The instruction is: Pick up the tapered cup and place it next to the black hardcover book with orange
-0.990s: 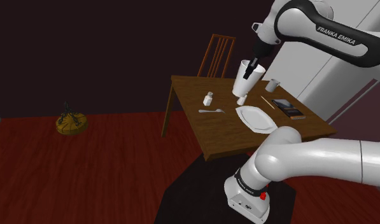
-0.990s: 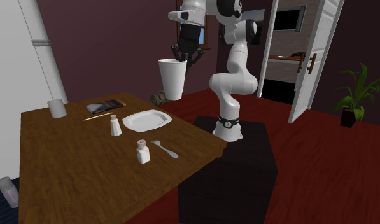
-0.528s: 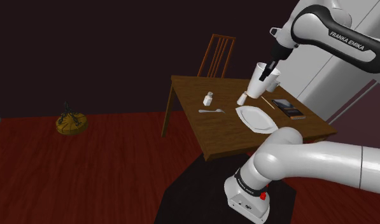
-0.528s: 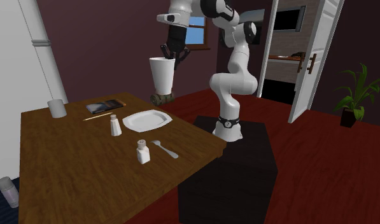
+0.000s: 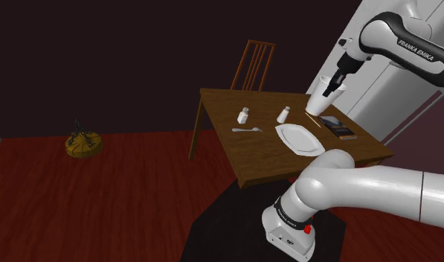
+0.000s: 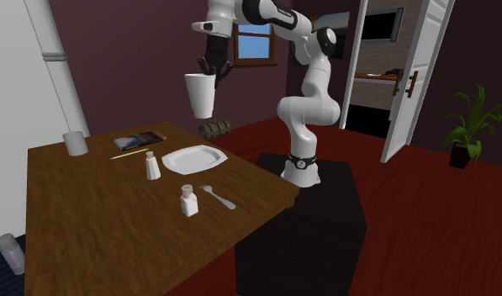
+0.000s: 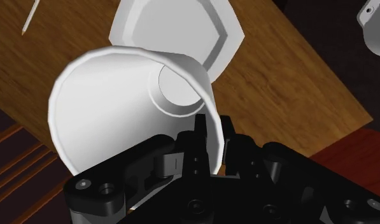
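White tapered cup (image 6: 200,96) clamped by rim in all-black two-finger gripper (image 6: 214,71); hung high above brown wooden table (image 6: 89,219), right of black hardcover book (image 6: 140,140), near white plate (image 6: 190,157).

Arm (image 5: 376,190): glossy white rounded links, with dark grey to black bands at the joints. One upper link has a dark sleeve bearing the white capitals "FRANKA EMIKA" (image 5: 419,51).

Base (image 5: 287,221): white cylinder with small dark lettering on its side and a single red dot (image 5: 308,229) near the lower edge. In the second exterior view, a black ring (image 6: 301,161) with pale marks circles the foot of the arm.

Stand (image 6: 303,227): plain dark box.

Pincer (image 7: 212,140): all black and matte, with a blocky housing and stepped edges. Round recessed screw holes (image 7: 83,184) on the housing face read grey. Fingers (image 7: 198,143): short, squared, black.
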`<state>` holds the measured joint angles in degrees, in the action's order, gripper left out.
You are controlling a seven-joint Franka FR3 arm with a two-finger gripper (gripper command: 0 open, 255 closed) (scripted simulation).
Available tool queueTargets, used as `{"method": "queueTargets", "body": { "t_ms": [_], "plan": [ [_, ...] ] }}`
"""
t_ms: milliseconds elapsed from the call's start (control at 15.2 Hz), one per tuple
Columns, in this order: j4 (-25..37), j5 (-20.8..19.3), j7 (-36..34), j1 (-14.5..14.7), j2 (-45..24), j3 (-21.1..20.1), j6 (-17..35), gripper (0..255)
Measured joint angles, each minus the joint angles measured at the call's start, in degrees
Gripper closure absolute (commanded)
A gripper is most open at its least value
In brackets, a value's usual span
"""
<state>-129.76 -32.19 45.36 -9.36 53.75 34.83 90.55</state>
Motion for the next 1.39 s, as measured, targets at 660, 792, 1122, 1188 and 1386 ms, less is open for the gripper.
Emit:
{"method": "queueTargets", "body": {
  "t_ms": [660,792,1122,1188,1386],
  "plan": [
    [11.74,-5.83,13.77,2.29,-4.22,14.47,0.71,255],
    [14.69,-6.6,16.56,3.33,-5.15,17.47,0.67,255],
    [22.77,-8.02,23.02,8.05,-7.9,26.23,1.23,255],
    [24.34,-8.35,24.22,9.42,-8.38,28.41,1.62,255],
    [31.83,-8.58,28.39,14.52,-10.13,34.59,0.59,255]
  ]
}}
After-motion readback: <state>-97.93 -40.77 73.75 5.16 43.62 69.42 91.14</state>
